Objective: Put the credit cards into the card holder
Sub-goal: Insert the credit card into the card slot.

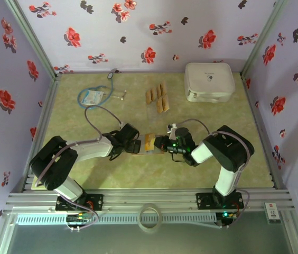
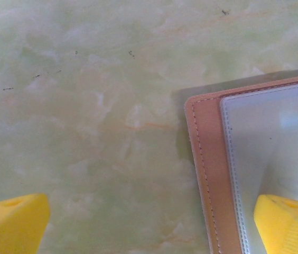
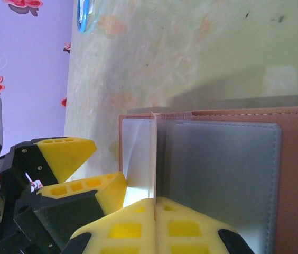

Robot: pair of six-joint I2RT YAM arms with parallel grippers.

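Note:
The card holder [image 1: 149,142] lies open on the green table between my two grippers, brown-edged with grey pockets [image 3: 217,169]. My right gripper [image 3: 155,203] is shut on a thin inner leaf of the card holder [image 3: 154,153], which stands up edge-on from its fold. My left gripper [image 2: 151,203] hangs open over the holder's corner [image 2: 207,169], one yellow finger [image 2: 289,222] above the grey pocket and the other [image 2: 11,222] over bare table. It also shows in the right wrist view as the left gripper [image 3: 109,161]. Several tan credit cards [image 1: 157,97] lie farther back on the table.
A white rounded case [image 1: 209,81] sits at the back right. A blue-tubed stethoscope [image 1: 99,95] lies at the back left, its tube curling toward the left arm. Flowered walls [image 1: 11,79] enclose the table on three sides.

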